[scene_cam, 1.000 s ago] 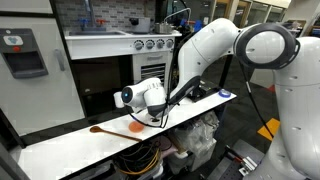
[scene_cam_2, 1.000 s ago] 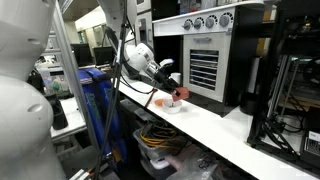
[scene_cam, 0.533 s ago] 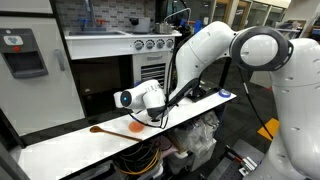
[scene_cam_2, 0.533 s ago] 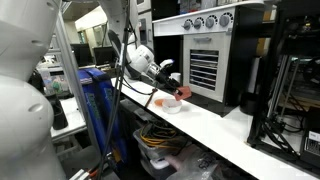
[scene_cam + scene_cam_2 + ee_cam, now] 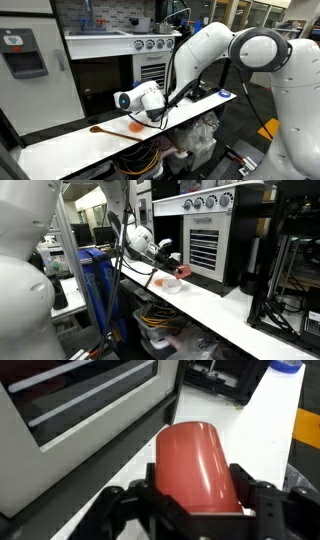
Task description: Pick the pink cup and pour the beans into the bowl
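Note:
In the wrist view my gripper (image 5: 198, 488) is shut on the pink cup (image 5: 195, 455), which lies tipped over between the jaws above the white table. In an exterior view the gripper (image 5: 176, 270) holds the cup (image 5: 183, 273) just above the small white bowl (image 5: 172, 286). In an exterior view the gripper (image 5: 152, 113) hangs low over the table, and the cup and bowl are hidden behind it. The beans do not show in any view.
A flat orange dish (image 5: 135, 127) and a wooden spoon (image 5: 100, 129) lie on the long white table (image 5: 70, 145). A white oven front (image 5: 90, 410) stands behind the table. A blue bag hangs beside the table's end.
The arm's wrist has shifted slightly along the table with the cup still held. The cup stays over the bowl.

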`<state>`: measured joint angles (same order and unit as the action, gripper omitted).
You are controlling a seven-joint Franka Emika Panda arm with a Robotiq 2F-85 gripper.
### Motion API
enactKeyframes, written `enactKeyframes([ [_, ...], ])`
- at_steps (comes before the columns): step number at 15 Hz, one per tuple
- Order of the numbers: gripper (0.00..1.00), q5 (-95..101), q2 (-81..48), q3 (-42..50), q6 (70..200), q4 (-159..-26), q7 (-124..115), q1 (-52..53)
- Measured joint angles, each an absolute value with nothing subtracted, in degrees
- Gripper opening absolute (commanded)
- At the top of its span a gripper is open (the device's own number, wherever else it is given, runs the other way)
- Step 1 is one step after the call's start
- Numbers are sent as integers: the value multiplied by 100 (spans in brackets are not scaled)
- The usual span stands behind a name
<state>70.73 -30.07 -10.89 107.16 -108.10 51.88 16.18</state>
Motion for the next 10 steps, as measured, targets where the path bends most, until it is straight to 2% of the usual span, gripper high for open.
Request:
enactKeyframes([
  [10,48,7376,-3045,-1097,10403,-10800,5077,1694],
])
